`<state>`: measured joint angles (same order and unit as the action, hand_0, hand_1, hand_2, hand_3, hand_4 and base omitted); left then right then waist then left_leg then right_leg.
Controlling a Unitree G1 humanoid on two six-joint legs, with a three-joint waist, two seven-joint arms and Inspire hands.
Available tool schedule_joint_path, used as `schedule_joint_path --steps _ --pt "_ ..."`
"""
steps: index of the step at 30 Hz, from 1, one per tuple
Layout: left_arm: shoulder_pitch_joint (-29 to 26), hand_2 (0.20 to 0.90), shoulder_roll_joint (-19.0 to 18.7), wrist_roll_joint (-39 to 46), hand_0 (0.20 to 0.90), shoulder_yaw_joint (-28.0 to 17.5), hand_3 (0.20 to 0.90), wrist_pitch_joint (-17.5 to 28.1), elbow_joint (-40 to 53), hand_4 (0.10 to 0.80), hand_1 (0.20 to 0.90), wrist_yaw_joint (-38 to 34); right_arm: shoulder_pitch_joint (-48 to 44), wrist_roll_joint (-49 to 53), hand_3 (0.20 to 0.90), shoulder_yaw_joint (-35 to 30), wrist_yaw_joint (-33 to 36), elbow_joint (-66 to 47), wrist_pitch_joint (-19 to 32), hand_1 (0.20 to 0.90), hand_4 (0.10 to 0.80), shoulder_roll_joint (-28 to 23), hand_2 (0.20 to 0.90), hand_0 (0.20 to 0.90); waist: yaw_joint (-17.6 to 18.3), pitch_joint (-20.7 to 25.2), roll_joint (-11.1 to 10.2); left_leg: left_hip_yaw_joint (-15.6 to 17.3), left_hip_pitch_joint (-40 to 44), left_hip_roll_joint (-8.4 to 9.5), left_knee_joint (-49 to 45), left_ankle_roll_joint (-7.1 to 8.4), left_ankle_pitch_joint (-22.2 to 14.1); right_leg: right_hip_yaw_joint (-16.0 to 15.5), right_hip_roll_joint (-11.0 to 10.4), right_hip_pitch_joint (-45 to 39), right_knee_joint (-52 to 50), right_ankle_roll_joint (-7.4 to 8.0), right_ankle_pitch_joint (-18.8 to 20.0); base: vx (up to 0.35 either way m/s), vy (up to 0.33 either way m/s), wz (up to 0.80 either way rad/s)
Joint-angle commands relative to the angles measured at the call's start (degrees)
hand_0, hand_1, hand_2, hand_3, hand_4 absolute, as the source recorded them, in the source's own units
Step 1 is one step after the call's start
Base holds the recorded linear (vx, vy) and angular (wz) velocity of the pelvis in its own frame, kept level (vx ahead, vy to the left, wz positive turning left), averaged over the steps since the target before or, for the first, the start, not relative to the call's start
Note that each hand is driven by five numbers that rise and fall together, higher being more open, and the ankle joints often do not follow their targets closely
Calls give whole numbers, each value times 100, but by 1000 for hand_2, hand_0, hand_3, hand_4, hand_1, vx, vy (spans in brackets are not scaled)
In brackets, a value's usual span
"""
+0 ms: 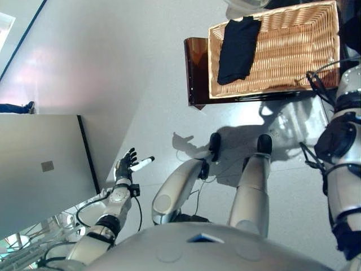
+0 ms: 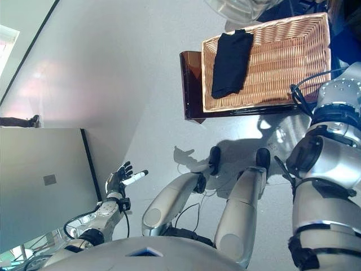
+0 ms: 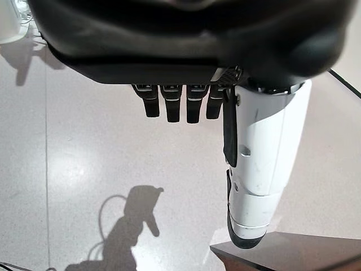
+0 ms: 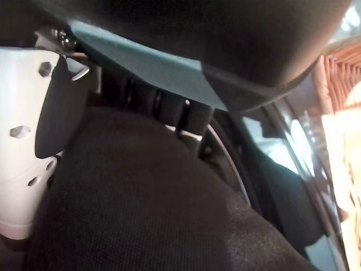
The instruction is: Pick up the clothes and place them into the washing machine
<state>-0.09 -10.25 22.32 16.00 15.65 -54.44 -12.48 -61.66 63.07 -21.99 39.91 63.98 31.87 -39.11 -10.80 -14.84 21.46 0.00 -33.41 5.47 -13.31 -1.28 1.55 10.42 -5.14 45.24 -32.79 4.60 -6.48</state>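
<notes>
A black garment [image 1: 238, 49] lies draped over the left end of a wicker basket [image 1: 293, 51] that stands on a low brown table [image 1: 194, 73]. Beyond the basket, a round pale part of the washing machine [image 2: 242, 11] shows at the top edge. My right arm reaches up past the basket, and its hand is out of the eye views. In the right wrist view a second black cloth [image 4: 141, 203] fills the right hand [image 4: 22, 141], whose white thumb lies against it, with a dark round rim [image 4: 225, 164] just behind. My left hand [image 1: 125, 166] hangs open and empty over the floor at the lower left.
A large grey panel [image 1: 39, 169] stands at the left, with a wire rack [image 1: 34, 248] below it. A person's shoe [image 1: 28, 106] shows at the left edge. Pale floor [image 1: 113, 68] lies between the panel and the table.
</notes>
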Motion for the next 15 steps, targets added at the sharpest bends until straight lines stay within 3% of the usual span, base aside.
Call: schedule_joint_path --steps 1,14,15 --pt "70 900 -460 77 900 -511 900 304 -269 800 900 -305 -776 -1630 200 1461 -190 -1340 611 200 300 -2032 200 200 94 479 -28 -204 -172 98 -353 401 -288 -469 229 -739 862 -264 57 7 -14 6" --pt "66 900 -473 15 900 -623 900 287 -410 800 900 -288 -277 -1917 200 1131 29 -1240 415 200 300 -2252 200 200 287 616 -169 -199 -56 106 -233 393 -291 -482 221 -846 999 -282 131 5 16 3" --pt "62 900 -480 31 900 -618 900 289 -404 800 900 -284 -273 -1870 324 1156 -49 -1167 378 324 388 -2215 324 324 285 618 -189 -184 -52 106 -242 389 -298 -465 220 -859 1011 -281 143 -24 30 -6"
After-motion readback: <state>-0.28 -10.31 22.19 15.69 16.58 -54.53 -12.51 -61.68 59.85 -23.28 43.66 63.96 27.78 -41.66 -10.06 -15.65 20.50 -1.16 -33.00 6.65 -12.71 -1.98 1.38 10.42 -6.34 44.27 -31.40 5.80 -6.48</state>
